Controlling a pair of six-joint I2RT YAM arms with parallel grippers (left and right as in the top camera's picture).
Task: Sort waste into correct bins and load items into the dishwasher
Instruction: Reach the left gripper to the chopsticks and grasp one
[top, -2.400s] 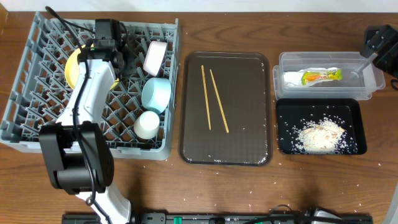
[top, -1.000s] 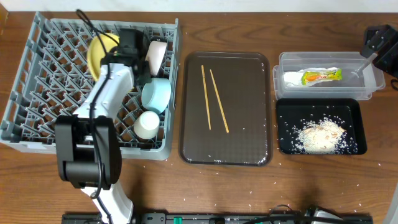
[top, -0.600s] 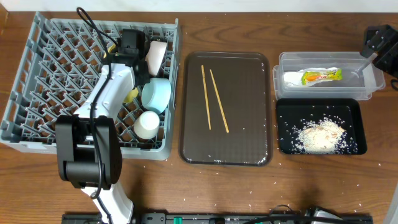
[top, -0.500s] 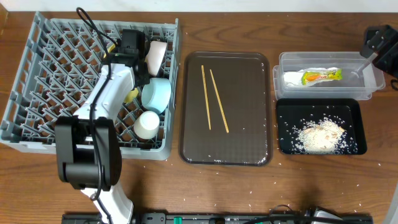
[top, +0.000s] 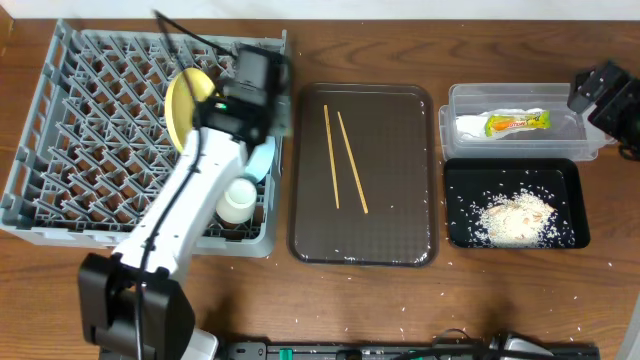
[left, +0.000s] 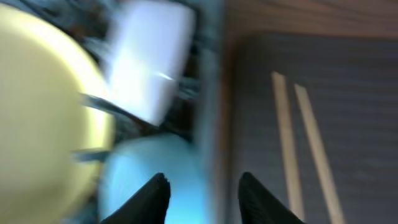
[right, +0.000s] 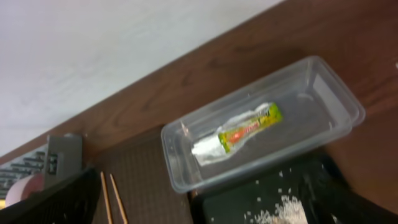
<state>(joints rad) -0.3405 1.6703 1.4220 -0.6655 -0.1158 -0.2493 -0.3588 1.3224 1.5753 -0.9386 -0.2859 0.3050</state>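
The overhead view looks down on a brown wooden table. In the left part stands the grey dish rack. The yellow plate stands upright between its pegs near the top, and the small cup sits near its lower right corner. The left arm reaches across the rack from the bottom of the frame and hides most of the light blue bowl.

In the middle, the two chopsticks lie side by side on the dark brown tray. At upper right the wrapper lies inside the clear tub. Just below it, the black tray holds the rice scraps.

The left wrist view is blurred. The left gripper has its fingers apart with nothing between them, above the right edge of the rack. The white bowl is at the top, the plate at left, and the chopsticks at right.

In the right wrist view a white wall fills the top. The right gripper shows only as dark blurs in the lower corners, wide apart and empty. The tub with the wrapper is in the centre.
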